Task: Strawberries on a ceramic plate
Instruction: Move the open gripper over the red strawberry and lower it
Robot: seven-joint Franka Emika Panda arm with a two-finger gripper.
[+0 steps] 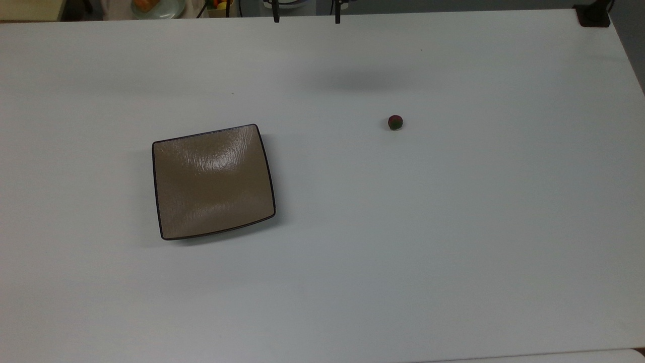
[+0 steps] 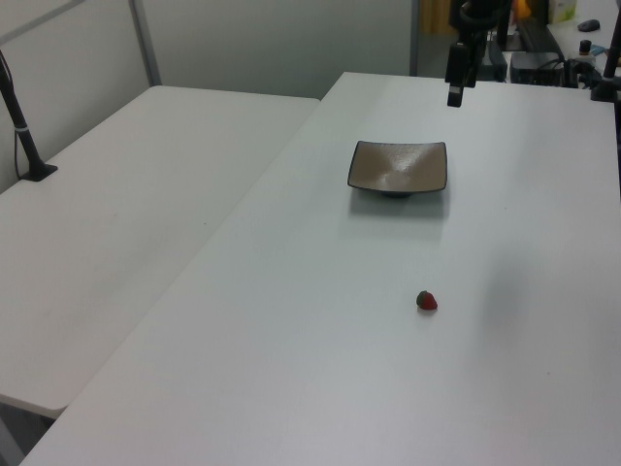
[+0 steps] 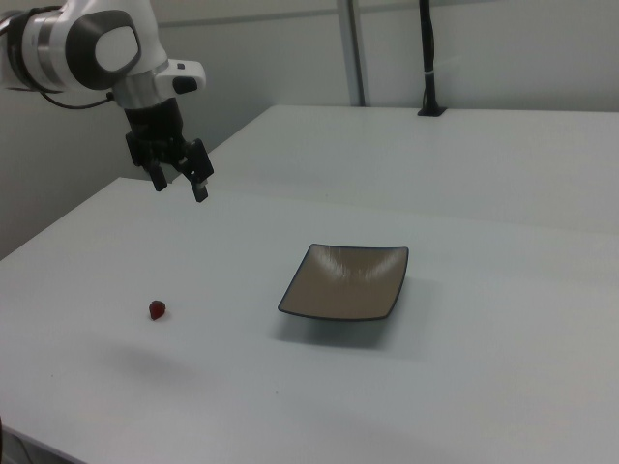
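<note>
Hanging in the air above the white table, the gripper points down with its two fingers spread apart and nothing between them; it touches neither the berry nor the plate. In the top view the two finger tips poke in at the top edge, gripper, with a soft shadow on the table below. In the left view the gripper sits high at the far end of the table, past the plate. Strawberry lies alone on the bare tabletop, dark red with a green cap, well apart from the ceramic plate; in the top view it is to the plate's right and a bit higher up. In the right view the strawberry is on the table lower than the gripper and near the right view's left side, with the ceramic plate well off to its right. In the left view the strawberry is nearer the camera than the ceramic plate. Plate is square, tan-brown, glossy, dark rim, flat on the table, nothing on it. White robot arm enters from the right view's upper left. A second table butts against the first on the left view's left.
</note>
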